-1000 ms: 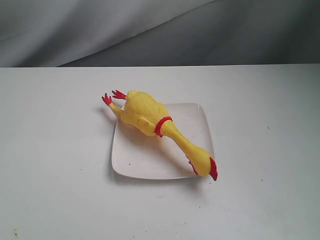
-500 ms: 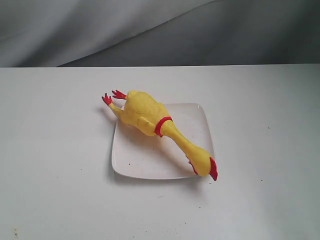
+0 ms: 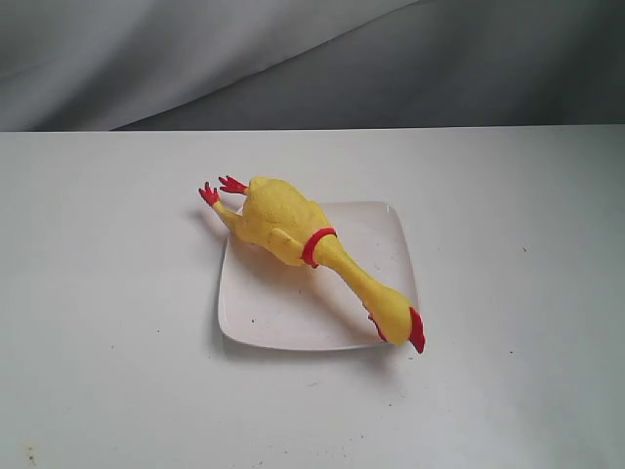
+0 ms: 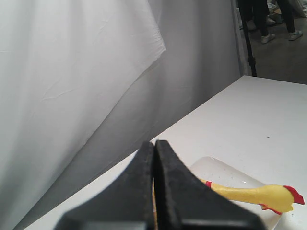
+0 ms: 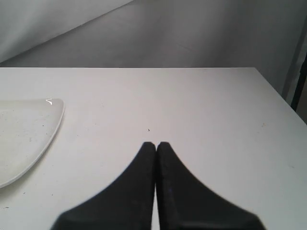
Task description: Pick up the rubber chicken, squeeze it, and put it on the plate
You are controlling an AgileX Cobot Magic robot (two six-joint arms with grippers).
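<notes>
Exterior view: I see the rubber chicken [image 3: 283,223] lying on the plate [image 3: 283,318], slanted from corner to corner. Its fat yellow body sits on the far left part of the plate. The red feet [image 3: 223,188] poke out past that corner, over the white table [image 3: 107,313]. The red collar ring [image 3: 318,246] is near the plate's middle. The neck runs to the near right edge, and the head w/ its red comb [image 3: 417,332] hangs just past the rim. A grey cloth [image 3: 293,59] hangs behind the table.

Left wrist view: I see the left gripper [image 4: 154,145]. Its black fingers are pressed tight together w/ nothing btwn them. Past them I see the chicken's neck & head [image 4: 261,194] lying over the plate's rim [image 4: 225,171], not touching the fingers. The cloth fills most of the pic.

Right wrist view: I see the right gripper [image 5: 156,144]. Its fingers are pressed together too, holding nothing. Bare table is under & around it. One round corner of the plate [image 5: 33,129], w/ tiny dark specks, sits well apart from the fingertips.
</notes>
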